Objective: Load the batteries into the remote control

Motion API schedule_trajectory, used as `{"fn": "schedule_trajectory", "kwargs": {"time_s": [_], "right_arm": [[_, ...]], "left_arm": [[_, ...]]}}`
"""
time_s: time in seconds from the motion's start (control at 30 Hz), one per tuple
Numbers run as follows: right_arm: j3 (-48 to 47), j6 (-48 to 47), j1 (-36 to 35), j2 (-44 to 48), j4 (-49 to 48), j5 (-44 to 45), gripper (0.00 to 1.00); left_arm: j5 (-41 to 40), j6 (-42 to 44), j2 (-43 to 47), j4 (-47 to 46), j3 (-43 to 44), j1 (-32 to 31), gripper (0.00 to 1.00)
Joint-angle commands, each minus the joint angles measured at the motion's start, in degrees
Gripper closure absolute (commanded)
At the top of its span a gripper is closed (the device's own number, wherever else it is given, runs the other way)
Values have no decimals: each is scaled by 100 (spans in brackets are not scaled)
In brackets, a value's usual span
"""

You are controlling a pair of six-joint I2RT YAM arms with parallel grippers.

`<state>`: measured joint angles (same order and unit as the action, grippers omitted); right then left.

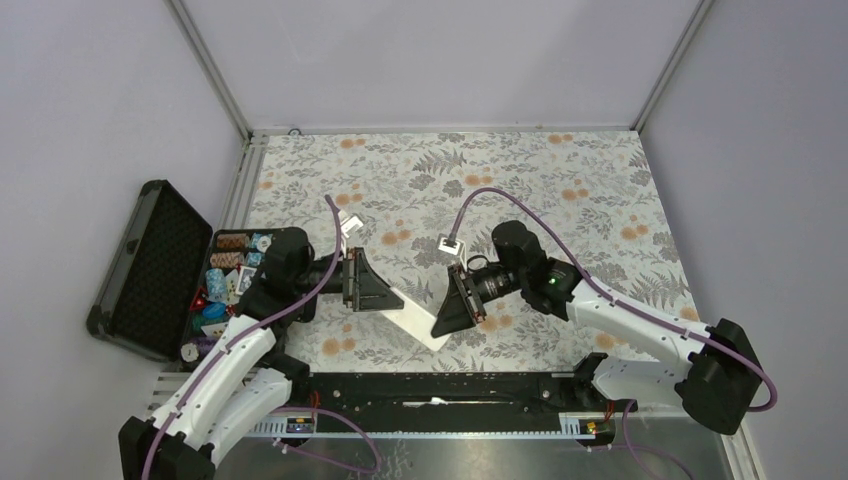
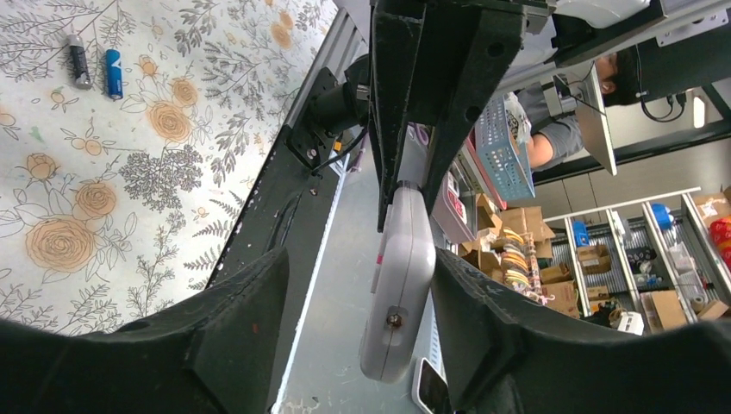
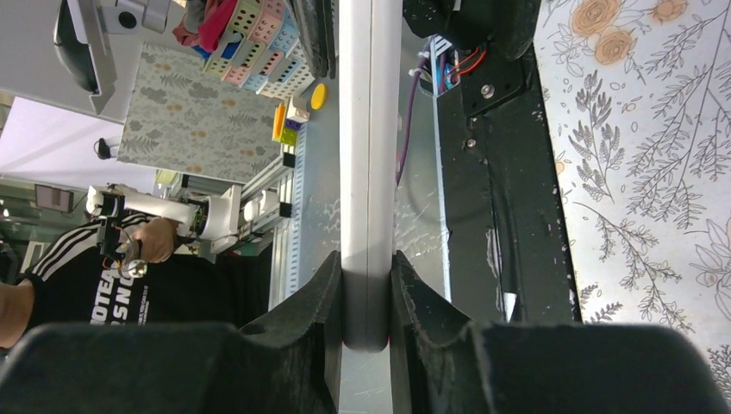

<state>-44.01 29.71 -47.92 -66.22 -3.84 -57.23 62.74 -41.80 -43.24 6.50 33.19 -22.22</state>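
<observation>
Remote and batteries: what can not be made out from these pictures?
- Remote, face and bay: both wrist views show only its edge; in the top view the left gripper and right gripper cover its ends.
- Batteries, markings: too small in the left wrist view; not seen in the other views.

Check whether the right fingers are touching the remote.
Touching. The right wrist view shows both fingers pressed against opposite sides of the remote, with no gap on either side.
</observation>
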Motion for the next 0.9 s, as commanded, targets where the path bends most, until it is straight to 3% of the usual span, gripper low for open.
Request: {"fn": "schedule_trajectory", "kwargs": {"time_s": [0.0, 0.4, 0.5, 0.67, 0.73, 0.87], "right_arm": [[54, 61, 37, 260, -293, -267, 100], [65, 48, 53, 234, -293, -279, 100], [76, 52, 56, 197, -293, -269, 100], [85, 65, 54, 174, -293, -238, 100], [83, 69, 54, 177, -286, -208, 100], [115, 86, 53, 190, -267, -122, 92]], "left_arm": [[287, -14, 80, -366, 286, -123, 39], [384, 23, 24, -387, 341, -413, 48], [379, 32, 11, -387, 357, -423, 57], [364, 23, -22, -386, 369, -441, 81], [307, 16, -18, -386, 359, -441, 100], [170, 14, 48, -404, 304, -441, 100]]}}
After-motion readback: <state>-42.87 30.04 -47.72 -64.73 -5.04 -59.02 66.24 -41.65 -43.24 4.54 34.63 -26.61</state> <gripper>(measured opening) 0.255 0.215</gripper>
